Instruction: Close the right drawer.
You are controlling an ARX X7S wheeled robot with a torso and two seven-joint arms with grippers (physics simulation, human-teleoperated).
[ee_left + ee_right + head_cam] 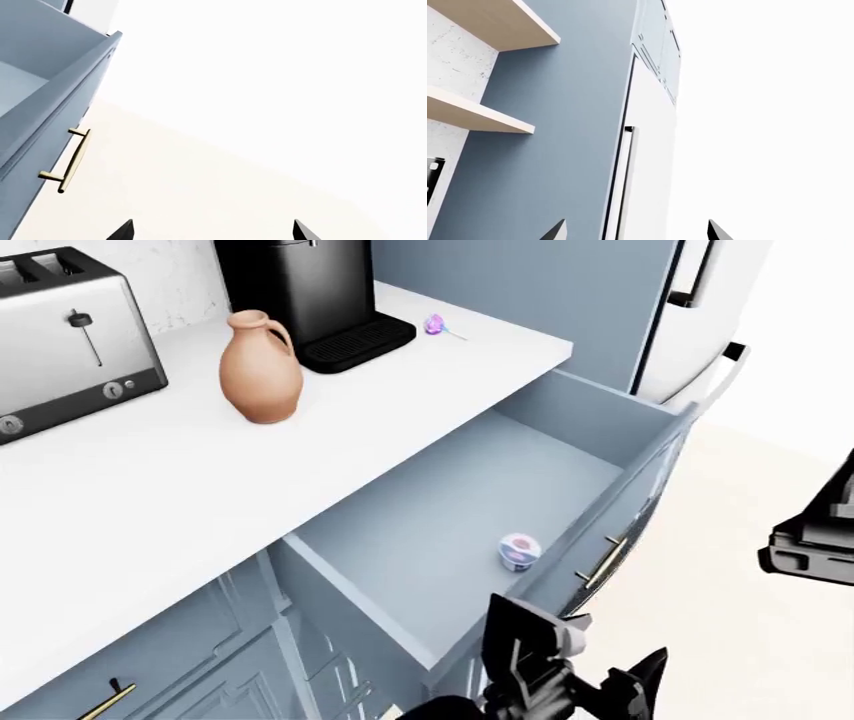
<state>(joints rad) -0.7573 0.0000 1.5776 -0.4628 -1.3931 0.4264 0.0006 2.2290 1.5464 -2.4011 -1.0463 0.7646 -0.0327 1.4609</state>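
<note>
Right drawer (534, 470) fully out; left gripper (212, 231) spread, empty, near brass handle (72, 160), probably readying a push.

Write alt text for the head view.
An open blue-grey drawer juts from under a white counter, a small round container inside. A toaster, clay jug and coffee machine stand on top; the left gripper is near the brass handle.

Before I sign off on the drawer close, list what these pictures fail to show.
- Left gripper: only two dark fingertips at the left wrist view's edge; head view shows its body only.
- Right gripper: likewise cropped; the arm is cut by the head view's edge.
- Small container in the right drawer: label too small.
- Brass handle: untouched, distance unclear.
</note>
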